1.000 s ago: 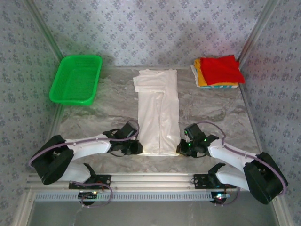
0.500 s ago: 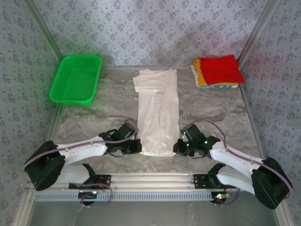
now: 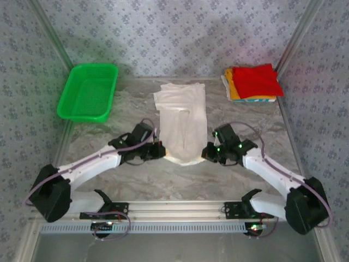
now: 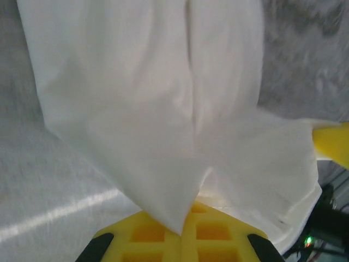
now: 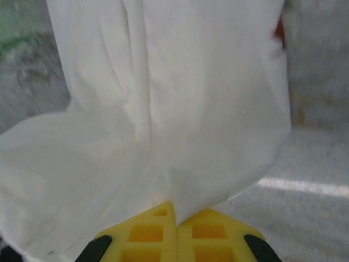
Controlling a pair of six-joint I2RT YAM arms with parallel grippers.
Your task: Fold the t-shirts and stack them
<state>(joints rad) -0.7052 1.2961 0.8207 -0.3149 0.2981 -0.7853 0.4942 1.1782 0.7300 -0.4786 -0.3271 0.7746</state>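
Where the white t-shirt (image 3: 182, 112) lies: mid-table, with its long axis running straight away from the arm bases. The far end is flat and the near hem is raised off the table (image 3: 245, 128).
Left jaws: clenched on the hem's left corner, with cloth pinched between the yellow pads (image 4: 147, 234).
Right jaws: clenched on the hem's right corner, level with the left, the pads (image 5: 207, 232) closed on a fold of cloth.
Nearer arm: neither. Each holds its own corner, and the hem sags between them.
Coming move, as I judge it: you carry the hem forward along that axis onto the far end. Hold both arms level so the fold lands square.
Room left: the green mesh basket (image 3: 87, 93) sits well apart at far left.
Room right: the folded t-shirt stack (image 3: 253, 82), red on top, is near the shirt's far right corner, with bare table between.
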